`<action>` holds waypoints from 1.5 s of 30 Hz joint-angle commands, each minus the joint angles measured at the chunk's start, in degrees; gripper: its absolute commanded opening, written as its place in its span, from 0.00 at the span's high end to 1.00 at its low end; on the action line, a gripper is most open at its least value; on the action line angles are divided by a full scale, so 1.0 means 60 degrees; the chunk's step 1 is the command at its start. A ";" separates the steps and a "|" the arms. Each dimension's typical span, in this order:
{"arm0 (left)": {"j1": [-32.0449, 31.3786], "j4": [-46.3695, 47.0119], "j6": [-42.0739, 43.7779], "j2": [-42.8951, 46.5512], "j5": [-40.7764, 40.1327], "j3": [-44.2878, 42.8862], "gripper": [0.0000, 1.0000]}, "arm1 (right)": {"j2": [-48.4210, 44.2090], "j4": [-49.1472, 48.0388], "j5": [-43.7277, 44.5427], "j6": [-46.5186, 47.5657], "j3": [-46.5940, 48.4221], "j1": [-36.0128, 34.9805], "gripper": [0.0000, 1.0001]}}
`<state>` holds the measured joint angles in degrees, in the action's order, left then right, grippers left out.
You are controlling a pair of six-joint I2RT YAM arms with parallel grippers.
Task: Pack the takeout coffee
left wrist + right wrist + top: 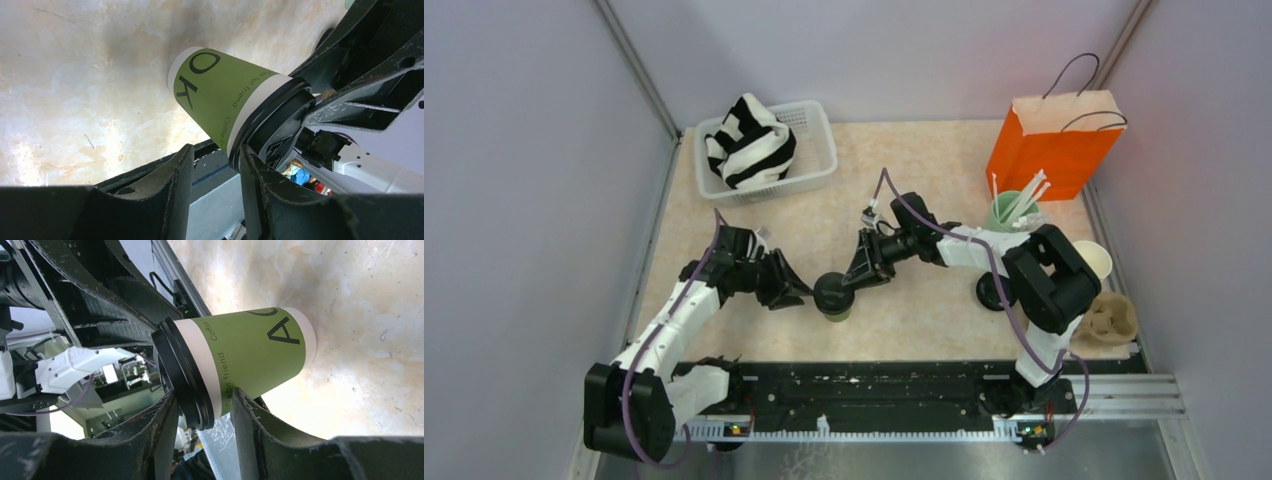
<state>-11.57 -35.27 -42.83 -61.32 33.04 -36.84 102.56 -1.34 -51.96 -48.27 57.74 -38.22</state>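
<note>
Cup [834,297] stood upright at lower centre of top view on surface [904,190], axis vertical. Right gripper [205,394] appeared clamped across lid [182,370] rim. Left gripper [216,148] equally near from the left, grip undeterminable.

Bright, even light; glare patches on tabletop [75,100]; wrist foregrounds soft.

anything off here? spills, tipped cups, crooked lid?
No spill or damage visible. Two oddities: the left gripper and right gripper both crowd the one lidded cup in the middle. The second cup at far right sits uncapped, with what looks like its black lid loose on the table beside the right arm.
</note>
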 commanded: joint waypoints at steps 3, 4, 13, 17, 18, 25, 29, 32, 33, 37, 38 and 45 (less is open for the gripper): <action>-0.0371 -0.0967 0.0636 -0.0852 -0.1886 0.0716 0.55 | 0.0258 -0.0156 0.0570 0.0240 -0.0021 -0.0020 0.56; -0.0371 -0.1185 0.0697 -0.0779 -0.1981 0.0565 0.55 | 0.0201 0.0072 0.0547 0.0381 0.0116 -0.0036 0.56; -0.0356 -0.2411 0.0800 0.0397 -0.1251 -0.1342 0.33 | -0.0688 0.2934 0.0708 0.2080 0.1544 0.0191 0.36; -0.0356 -0.1953 0.0837 0.0833 -0.0846 -0.1582 0.18 | -0.1166 0.3855 0.0851 0.2646 0.1649 0.0361 0.32; -0.0356 -0.1514 0.0850 0.0893 -0.0476 -0.1585 0.14 | -0.1247 0.3932 0.0734 0.2659 0.1612 0.0349 0.32; -0.0355 0.1680 0.0159 0.0148 0.0900 -0.0885 0.11 | -0.1423 0.3172 0.0396 0.2199 0.0816 -0.0230 0.37; -0.0394 0.1368 0.0425 -0.0942 0.0982 -0.1091 0.27 | -0.1176 0.2362 0.0332 0.1706 0.0578 -0.0375 0.53; -0.0396 0.1032 0.0634 -0.0997 0.0735 -0.1054 0.33 | -0.0904 0.2464 0.0515 0.1689 0.0758 -0.0404 0.63; -0.0400 0.0910 0.0632 -0.0933 0.0635 -0.1009 0.35 | -0.0870 0.2491 0.0635 0.1690 0.0825 -0.0404 0.64; -0.0411 0.0964 0.0164 -0.0438 0.0646 -0.0469 0.42 | -0.0544 0.2549 0.0984 0.1717 0.1178 -0.0400 0.69; -0.0422 0.1028 -0.0005 -0.0302 0.0670 -0.0295 0.43 | -0.0439 0.2595 0.1073 0.1717 0.1298 -0.0398 0.70; -0.0513 0.1015 -0.0592 0.0618 0.0734 0.0475 0.47 | 0.0350 0.3501 0.1675 0.2321 0.2508 -0.0209 0.72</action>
<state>-14.06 -30.06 -44.25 -59.99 36.51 -35.88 101.93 17.54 -46.15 -37.36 67.48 -40.29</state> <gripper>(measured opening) 0.539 0.286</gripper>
